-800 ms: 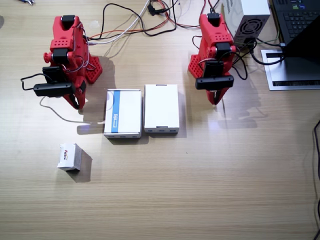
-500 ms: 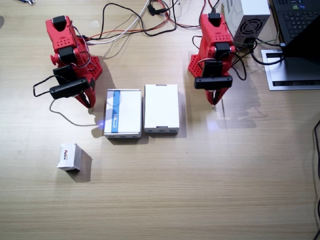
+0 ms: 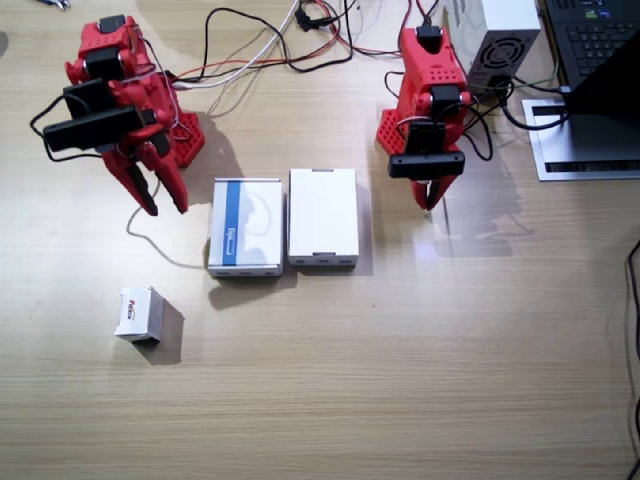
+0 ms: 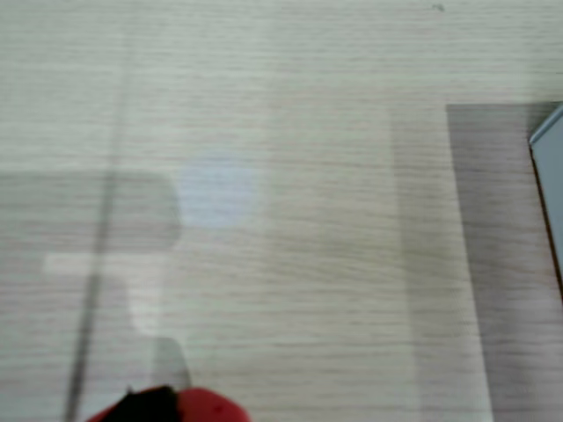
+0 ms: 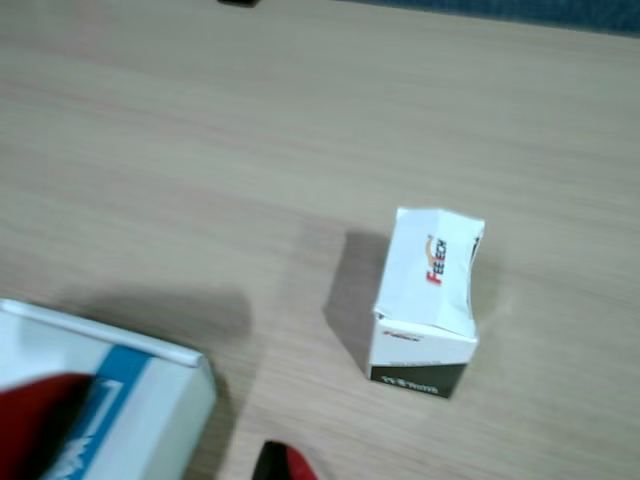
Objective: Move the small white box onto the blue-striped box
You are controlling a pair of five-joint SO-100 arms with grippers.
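Fixed view: the right gripper [image 3: 160, 190] hangs over bare table, fingers spread, holding nothing.

Its two red fingers point down at the wood just left of the blue-striped box [image 3: 245, 227], apart from it. The small white box [image 3: 139, 313] sits on the table nearer than that gripper, well apart from it and from the flat boxes; in a wrist view it [image 5: 426, 302] stands with its red logo facing up, and a corner of the blue-striped box [image 5: 110, 410] shows at the lower left. A plain white box [image 3: 323, 217] lies just beside the striped one, on its right. Further right, the left gripper [image 3: 433, 194] points down over bare table, its fingers pressed together. Cables [image 3: 262, 45] trail across the far edge of the table [image 3: 400, 380].
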